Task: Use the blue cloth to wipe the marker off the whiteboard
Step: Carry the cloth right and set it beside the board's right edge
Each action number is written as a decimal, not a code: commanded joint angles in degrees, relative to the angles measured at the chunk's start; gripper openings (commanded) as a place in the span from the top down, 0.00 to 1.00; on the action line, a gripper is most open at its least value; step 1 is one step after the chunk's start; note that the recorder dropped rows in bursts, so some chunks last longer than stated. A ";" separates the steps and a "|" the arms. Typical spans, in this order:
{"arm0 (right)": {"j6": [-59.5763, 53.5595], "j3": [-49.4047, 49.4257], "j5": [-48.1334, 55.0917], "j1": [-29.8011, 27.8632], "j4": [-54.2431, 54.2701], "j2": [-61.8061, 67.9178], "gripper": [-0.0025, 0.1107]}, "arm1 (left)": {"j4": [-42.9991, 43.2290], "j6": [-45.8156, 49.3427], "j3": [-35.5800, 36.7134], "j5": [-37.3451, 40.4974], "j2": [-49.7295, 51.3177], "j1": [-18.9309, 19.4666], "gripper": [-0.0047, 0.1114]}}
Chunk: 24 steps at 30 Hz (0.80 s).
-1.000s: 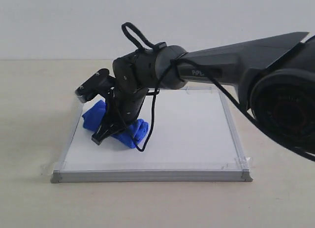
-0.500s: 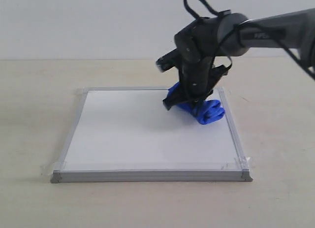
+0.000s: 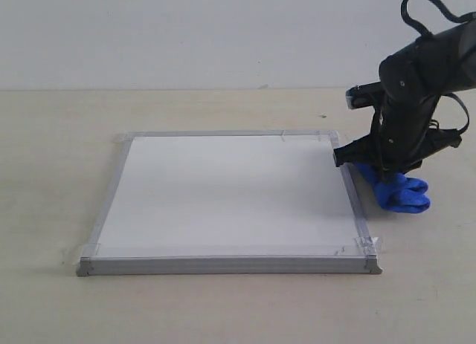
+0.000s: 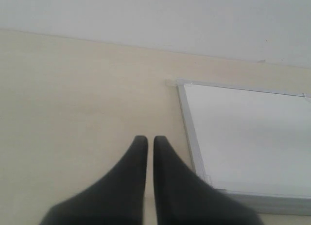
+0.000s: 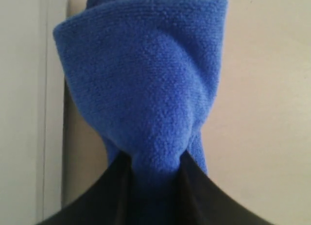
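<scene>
The blue cloth [image 3: 400, 194] is soft, light, limp microfibre that bunches and drapes, so it is best pinched across a thick fold, as here. The right end effector [image 3: 375, 166] is clamped on it, and the bundle is held just above the bench [image 3: 223, 307] just beyond the 3 o'clock edge of the whiteboard [image 3: 230, 195]. The exterior view shows no marker line on the board face. The right wrist view shows the pinch, with fabric bulging between the fingers [image 5: 114, 188]. Only the left wrist view shows the left end effector [image 4: 146, 142], tips together and empty, near a board corner.
</scene>
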 commanded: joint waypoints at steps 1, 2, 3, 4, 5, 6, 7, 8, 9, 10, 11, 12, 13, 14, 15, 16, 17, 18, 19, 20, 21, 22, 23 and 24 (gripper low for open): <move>2.82 2.32 -4.26 -0.43 0.11 -0.60 0.98 | -0.17 -0.36 0.14 -0.41 -0.19 0.07 0.92; 4.08 2.99 -3.76 -0.43 0.11 -0.60 0.98 | -0.17 -0.36 0.14 -0.41 -0.19 0.07 0.92; 4.86 3.22 -3.76 -0.43 0.11 -0.60 0.98 | -0.17 -0.36 0.14 -0.41 -0.19 0.07 0.92; 6.52 3.80 -4.35 -0.43 0.11 -0.60 0.98 | -0.17 -0.36 0.14 -0.41 -0.19 0.07 0.92; 7.41 3.92 -4.63 -0.43 0.11 -0.60 0.98 | -0.17 -0.36 0.14 -0.41 -0.19 0.07 0.92; 8.35 4.33 -5.34 -0.43 0.11 -0.60 0.96 | -0.17 -0.36 0.14 -0.41 -0.19 0.07 0.92; 8.63 4.33 -5.34 -0.43 0.37 -0.60 0.93 | -0.17 -0.36 0.14 -0.41 -0.19 0.07 0.92; 8.63 4.33 -5.14 -0.43 0.39 -0.60 0.87 | -0.17 -0.36 0.14 -0.41 -0.19 0.07 0.92; 8.63 4.33 -5.01 -0.43 0.91 -0.60 0.81 | -0.17 -0.36 0.14 -0.41 -0.19 0.07 0.92; 8.63 4.33 -5.01 -0.43 1.82 -0.60 0.68 | -0.17 -0.36 0.14 -0.41 -0.19 0.07 0.92; 8.63 4.33 -5.01 -0.43 2.15 -0.60 0.56 | -0.17 -0.36 0.14 -0.41 -0.19 0.07 0.92; 8.31 4.33 -5.01 -0.43 2.96 -0.60 0.49 | -0.17 -0.36 0.14 -0.41 -0.19 0.07 0.92; 6.32 4.33 -5.23 -0.43 4.31 -0.60 0.43 | -0.17 -0.36 0.14 -0.41 -0.19 0.07 0.92; 5.37 4.33 -5.24 -0.43 5.16 -0.60 0.42 | -0.17 -0.36 0.14 -0.41 -0.19 0.07 0.92; 4.36 4.33 -5.33 -0.43 5.73 -0.60 0.42 | -0.17 -0.36 0.14 -0.41 -0.19 0.07 0.92; 3.97 4.33 -5.47 -0.43 5.99 -0.60 0.42 | -0.17 -0.36 0.14 -0.41 -0.19 0.07 0.92; 3.01 4.33 -5.90 -0.43 6.13 -0.82 0.42 | -0.17 -0.36 0.14 -0.41 -0.19 0.07 0.92; 2.26 4.33 -6.30 -0.43 6.13 -1.63 0.42 | -0.17 -0.36 0.14 -0.41 -0.19 0.07 0.92; 1.83 4.33 -6.42 -0.43 6.13 -2.05 0.42 | -0.17 -0.36 0.14 -0.41 -0.19 0.07 0.92; 1.45 4.33 -6.42 -0.43 6.13 -2.65 0.42 | -0.17 -0.36 0.14 -0.41 -0.19 0.07 0.92; 1.34 4.33 -6.42 -0.43 6.13 -3.22 0.42 | -0.17 -0.36 0.14 -0.41 -0.19 0.07 0.92; 1.06 4.33 -6.42 -0.43 6.13 -3.72 0.42 | -0.17 -0.36 0.14 -0.41 -0.19 0.07 0.92; 0.61 4.33 -6.64 -0.43 6.02 -4.34 0.42 | -0.17 -0.36 0.14 -0.41 -0.19 0.07 0.92; 0.49 4.33 -7.07 -0.43 5.73 -5.02 0.43 | -0.17 -0.36 0.14 -0.41 -0.19 0.07 0.92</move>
